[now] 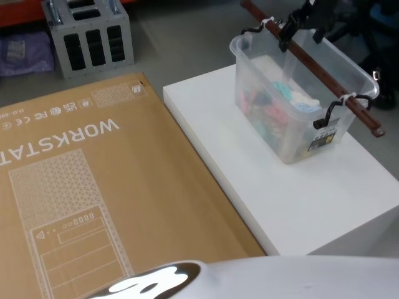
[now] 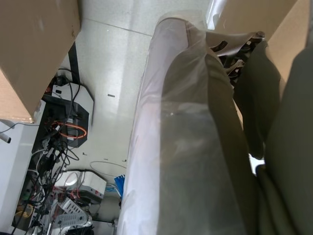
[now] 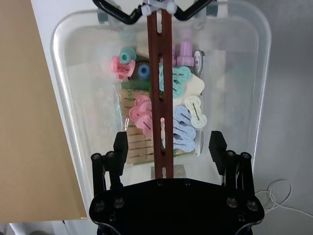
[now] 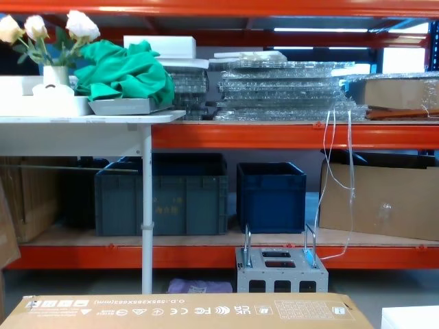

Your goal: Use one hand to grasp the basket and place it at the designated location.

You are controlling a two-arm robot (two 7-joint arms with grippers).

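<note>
Translucent plastic is what I am after: the basket [image 1: 293,118] sits on the white platform [image 1: 249,187] to my right, just beside the flat cardboard box [image 1: 93,187], with coloured pegs [image 3: 142,112] heaped inside. Its dark red-brown bar handle [image 3: 164,88] runs the length of the tub above the rim, lashed at each end with white ties [image 1: 345,98]. That gives me one firm line to lift by without touching the load. My right gripper [image 3: 168,147] hangs over the handle near the middle of the tub. Its jaws are spread wide, one finger [image 3: 120,147] on either side of the bar and neither touching it, so it has hold of nothing. I straddle the bar squarely because a skewed pinch would let it twist. Whether my pads are low enough to catch it I cannot tell. By my judgement the grasp is the step in hand, and since I am about over the bar's middle the tub should stay level once it leaves the platform. My left arm is parked low, out of the work.
</note>
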